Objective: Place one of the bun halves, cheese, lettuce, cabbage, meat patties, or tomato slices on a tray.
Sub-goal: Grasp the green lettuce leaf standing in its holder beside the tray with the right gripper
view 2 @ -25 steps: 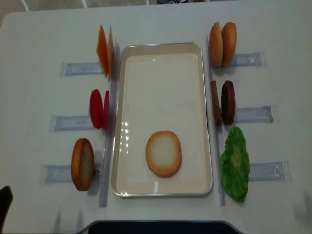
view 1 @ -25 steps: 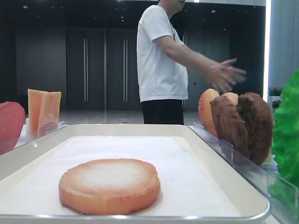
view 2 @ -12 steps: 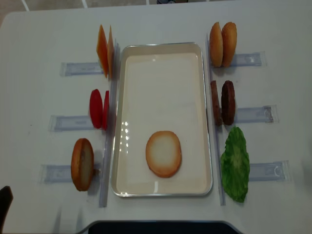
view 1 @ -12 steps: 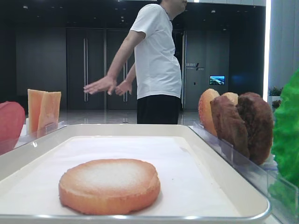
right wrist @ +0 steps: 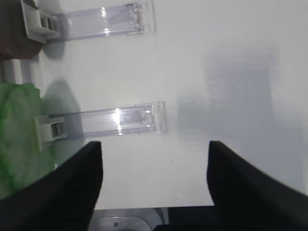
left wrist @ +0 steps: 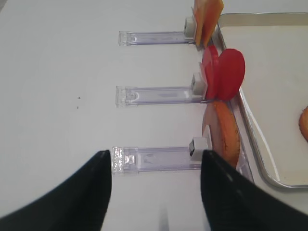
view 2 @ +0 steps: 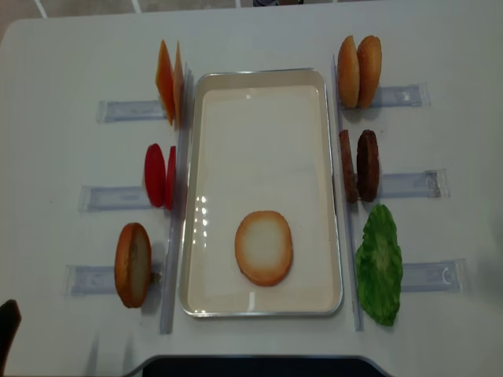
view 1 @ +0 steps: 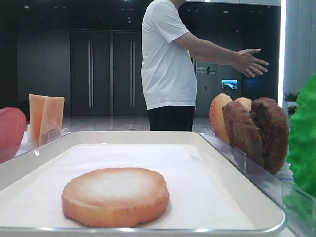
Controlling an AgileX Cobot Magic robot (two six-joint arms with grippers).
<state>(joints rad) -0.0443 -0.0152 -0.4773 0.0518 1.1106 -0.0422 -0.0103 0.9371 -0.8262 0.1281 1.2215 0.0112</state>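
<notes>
A cream-white tray lies mid-table with one bun half flat on its near end, toasted face up. Left of the tray stand cheese, tomato slices and a bun half. To its right stand two bun halves, meat patties and lettuce. My left gripper hangs open and holds nothing, over bare table left of the upright bun half. My right gripper is open too, nothing in it, over bare table right of the lettuce.
Clear plastic dividers reach outward from each food stack on both sides. A person in a white shirt stands beyond the far end of the table. The table's near edge runs just below the tray.
The person behind the table has moved, swinging an arm out to the right, and my right gripper has shifted and turned. The food, the tray and my left gripper stay where they were.
</notes>
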